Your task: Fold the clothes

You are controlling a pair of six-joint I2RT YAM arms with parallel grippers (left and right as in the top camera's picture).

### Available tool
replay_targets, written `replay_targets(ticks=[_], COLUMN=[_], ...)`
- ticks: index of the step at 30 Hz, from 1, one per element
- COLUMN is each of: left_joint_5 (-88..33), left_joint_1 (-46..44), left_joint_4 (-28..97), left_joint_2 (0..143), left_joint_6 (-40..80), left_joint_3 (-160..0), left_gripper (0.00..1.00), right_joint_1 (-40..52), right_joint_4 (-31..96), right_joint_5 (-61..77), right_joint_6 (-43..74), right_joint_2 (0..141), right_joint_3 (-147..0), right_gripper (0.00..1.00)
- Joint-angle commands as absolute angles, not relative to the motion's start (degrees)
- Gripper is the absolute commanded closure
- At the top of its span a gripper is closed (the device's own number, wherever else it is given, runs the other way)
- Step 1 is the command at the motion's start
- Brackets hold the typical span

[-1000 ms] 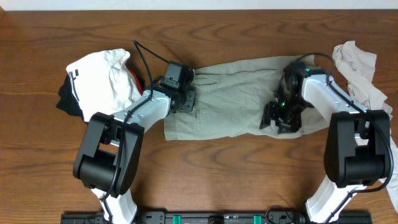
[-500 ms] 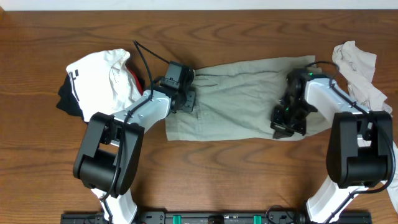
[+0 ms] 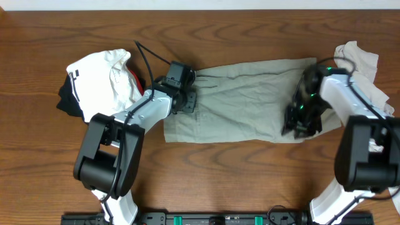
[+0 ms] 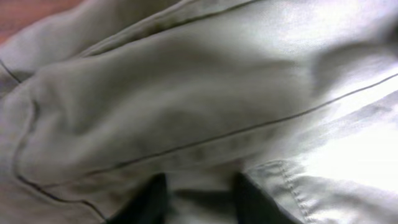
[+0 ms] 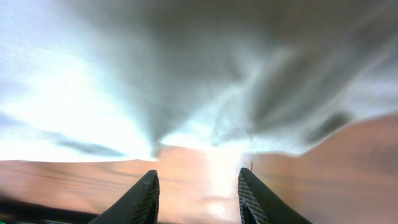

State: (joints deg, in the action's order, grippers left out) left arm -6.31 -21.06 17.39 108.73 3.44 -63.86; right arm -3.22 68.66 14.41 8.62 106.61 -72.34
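The khaki-green trousers point(image 3: 237, 100) lie spread flat across the middle of the table. My left gripper point(image 3: 184, 101) rests on their left end. In the left wrist view its fingertips point(image 4: 152, 200) stand apart, pressed onto seamed khaki cloth point(image 4: 186, 106) that spans the gap of the left gripper point(image 4: 199, 198). My right gripper point(image 3: 299, 125) hovers at the trousers' right end. In the blurred right wrist view the right gripper point(image 5: 198, 193) is open over bare wood, with pale cloth point(image 5: 186, 74) just ahead and nothing between its fingers.
A white, black and red bundle point(image 3: 94, 84) lies at the left, close to the left arm. A cream-beige garment point(image 3: 362, 69) is heaped at the right edge, behind the right arm. Brown table point(image 3: 219, 181) stretches in front of the trousers.
My right gripper has slid right along the trousers, and their right end now lies further right and flatter. The left arm has stayed in place.
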Motion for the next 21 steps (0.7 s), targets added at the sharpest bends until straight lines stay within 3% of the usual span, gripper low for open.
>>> replay_targets(ticks=[1,3,5,7,8,11,21], left_joint_5=[-4.8,-7.0,-10.2,-14.1,-15.6,-17.6,-13.8], left_joint_1=[-20.3,-20.3,-20.3,-20.5,-20.8,-22.7,-28.4], left_joint_4=[19.7,20.4,21.4,22.1,22.3,22.2,21.4], left_joint_2=[105.4,102.9,100.4,98.6,98.3,98.8,106.3], left_joint_6=[5.2,5.2,5.2,5.2,5.3,5.1,1.1], left_joint_3=[-64.8,-64.9,-64.9,-64.9,-64.8,-64.7,-64.7], left_gripper=[0.5,0.46,0.46,0.55,0.62,0.68,0.75], right_joint_1=[-6.3,-7.2,-7.2,-6.7,-6.2,-4.1,6.8], right_joint_4=[66.2,63.5,61.6,59.6,58.3,53.9,44.5], right_joint_5=[24.1,25.5,25.5,25.5,25.5,25.5,22.4], right_joint_6=[7.0,8.3,9.2,9.7,9.7,9.7,13.4], right_joint_2=[101.2,100.2,100.1,100.4,100.6,100.9,108.2], right_joint_3=[-76.2,-76.4,-76.4,-76.4,-76.3,-76.0,-76.0], right_gripper=[0.7,0.79,0.82,0.87,0.88,0.88,0.91])
